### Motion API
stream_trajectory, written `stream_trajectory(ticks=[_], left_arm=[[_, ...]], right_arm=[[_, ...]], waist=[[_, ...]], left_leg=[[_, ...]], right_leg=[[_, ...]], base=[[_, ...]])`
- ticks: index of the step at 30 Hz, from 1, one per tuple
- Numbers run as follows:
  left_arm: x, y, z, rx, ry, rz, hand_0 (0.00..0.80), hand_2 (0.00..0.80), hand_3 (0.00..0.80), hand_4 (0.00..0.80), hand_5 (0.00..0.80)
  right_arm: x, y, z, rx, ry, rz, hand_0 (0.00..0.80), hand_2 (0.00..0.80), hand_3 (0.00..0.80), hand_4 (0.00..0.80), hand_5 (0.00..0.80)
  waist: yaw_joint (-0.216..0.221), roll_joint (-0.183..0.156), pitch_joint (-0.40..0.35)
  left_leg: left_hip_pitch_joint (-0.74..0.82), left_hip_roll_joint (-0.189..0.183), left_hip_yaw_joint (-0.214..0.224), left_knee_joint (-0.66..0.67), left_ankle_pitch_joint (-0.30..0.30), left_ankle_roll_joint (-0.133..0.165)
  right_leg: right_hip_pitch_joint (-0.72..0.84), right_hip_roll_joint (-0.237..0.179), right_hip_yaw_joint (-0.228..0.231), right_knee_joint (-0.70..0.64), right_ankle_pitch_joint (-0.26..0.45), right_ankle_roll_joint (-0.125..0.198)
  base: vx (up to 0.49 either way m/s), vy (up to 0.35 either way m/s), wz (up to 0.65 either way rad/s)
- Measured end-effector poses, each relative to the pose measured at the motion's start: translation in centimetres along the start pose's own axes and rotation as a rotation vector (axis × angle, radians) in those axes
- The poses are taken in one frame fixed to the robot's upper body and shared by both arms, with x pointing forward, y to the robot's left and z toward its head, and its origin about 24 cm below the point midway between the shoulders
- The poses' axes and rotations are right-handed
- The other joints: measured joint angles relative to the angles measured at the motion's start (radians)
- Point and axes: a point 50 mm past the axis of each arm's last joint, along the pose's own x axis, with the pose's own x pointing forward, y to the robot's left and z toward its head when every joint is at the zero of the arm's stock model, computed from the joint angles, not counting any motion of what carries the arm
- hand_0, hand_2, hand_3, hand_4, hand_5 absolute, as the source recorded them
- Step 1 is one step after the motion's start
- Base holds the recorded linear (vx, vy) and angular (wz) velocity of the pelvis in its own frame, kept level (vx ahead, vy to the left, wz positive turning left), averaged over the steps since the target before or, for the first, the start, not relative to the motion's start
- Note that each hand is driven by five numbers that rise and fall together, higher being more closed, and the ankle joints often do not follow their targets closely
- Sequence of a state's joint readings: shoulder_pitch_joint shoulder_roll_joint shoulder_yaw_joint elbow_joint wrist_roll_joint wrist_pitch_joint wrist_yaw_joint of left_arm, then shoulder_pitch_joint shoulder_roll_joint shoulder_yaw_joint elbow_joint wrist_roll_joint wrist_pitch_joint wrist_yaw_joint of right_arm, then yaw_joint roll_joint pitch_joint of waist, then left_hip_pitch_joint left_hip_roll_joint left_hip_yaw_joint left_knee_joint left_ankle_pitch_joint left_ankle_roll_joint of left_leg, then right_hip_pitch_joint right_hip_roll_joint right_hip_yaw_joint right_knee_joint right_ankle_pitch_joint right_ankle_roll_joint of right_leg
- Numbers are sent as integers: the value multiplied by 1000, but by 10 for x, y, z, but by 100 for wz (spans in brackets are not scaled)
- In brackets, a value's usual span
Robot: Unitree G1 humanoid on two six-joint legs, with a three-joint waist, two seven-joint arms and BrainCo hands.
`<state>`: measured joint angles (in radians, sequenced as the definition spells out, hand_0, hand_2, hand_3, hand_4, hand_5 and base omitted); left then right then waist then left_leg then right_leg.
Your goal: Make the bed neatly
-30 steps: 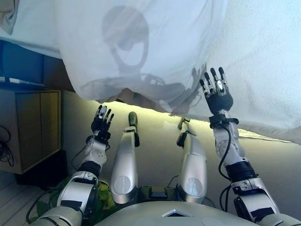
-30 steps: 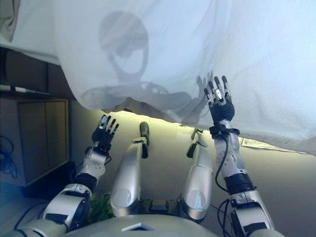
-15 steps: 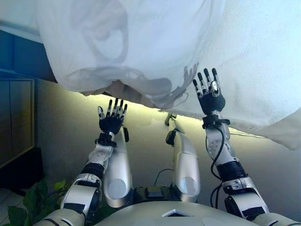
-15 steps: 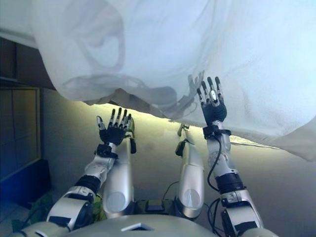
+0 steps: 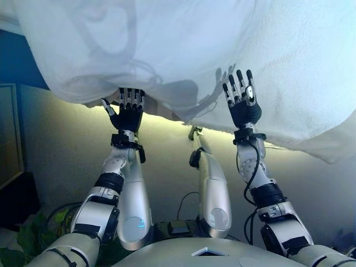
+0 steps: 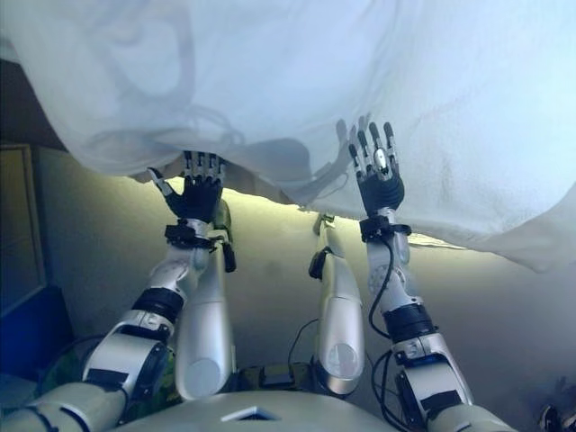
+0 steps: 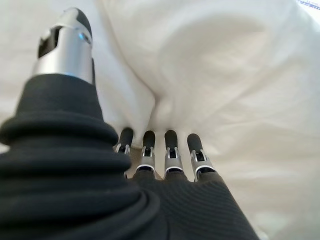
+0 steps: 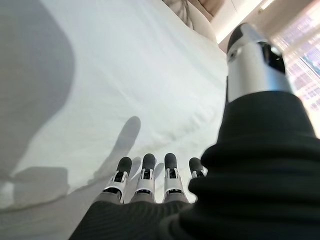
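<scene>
The white duvet (image 5: 183, 50) hangs rumpled over the bed edge, just above both hands. The left hand (image 5: 127, 114) and right hand (image 5: 243, 105) are spread wide, holding nothing. Reaching with flat fingers could shove the fabric into deeper creases instead of catching it. A second ago, the left hand was further back from the duvet.

left robot hand (image 5: 129, 114), right robot hand (image 5: 243, 105) raised, fingers straight, spread.
</scene>
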<state>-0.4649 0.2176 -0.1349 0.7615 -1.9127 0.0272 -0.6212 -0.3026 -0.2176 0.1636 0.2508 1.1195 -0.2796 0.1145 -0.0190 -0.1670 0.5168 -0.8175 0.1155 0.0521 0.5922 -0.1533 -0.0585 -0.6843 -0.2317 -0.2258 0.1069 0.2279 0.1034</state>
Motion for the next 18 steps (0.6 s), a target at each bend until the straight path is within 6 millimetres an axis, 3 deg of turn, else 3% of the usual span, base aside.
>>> stream_trajectory(ticks=[8,12,15,18], left_arm=[[-1,2,2,-13,-31,29,0,0,0,0,0],[-1,3,3,-16,-39,42,0,0,0,0,0],[1,0,6,-13,-59,46,0,0,0,0,0],[-3,4,8,-13,-71,68,0,0,0,0,0]], right_arm=[[2,5,-1,2,-4,28,0,0,0,0,0],[2,6,-1,-7,-4,42,0,0,0,0,0],[2,7,-1,-35,-1,56,0,0,0,0,0],[9,14,3,-38,-14,81,0,0,0,0,0]], waist=[[-23,-4,0],[-21,-5,0],[-18,-3,0],[-14,-4,0]], left_leg=[[-17,3,27,32,-26,12],[-31,4,28,42,-26,19],[-63,46,55,46,-20,26],[-72,34,50,51,-18,16]], right_leg=[[-18,-2,27,-6,24,13],[-26,-16,22,-15,-2,26],[-79,-19,16,127,-84,23],[-102,-14,24,138,-70,15]], base=[[-11,58,-10],[-13,38,-4],[-24,46,-12],[-29,69,-7]])
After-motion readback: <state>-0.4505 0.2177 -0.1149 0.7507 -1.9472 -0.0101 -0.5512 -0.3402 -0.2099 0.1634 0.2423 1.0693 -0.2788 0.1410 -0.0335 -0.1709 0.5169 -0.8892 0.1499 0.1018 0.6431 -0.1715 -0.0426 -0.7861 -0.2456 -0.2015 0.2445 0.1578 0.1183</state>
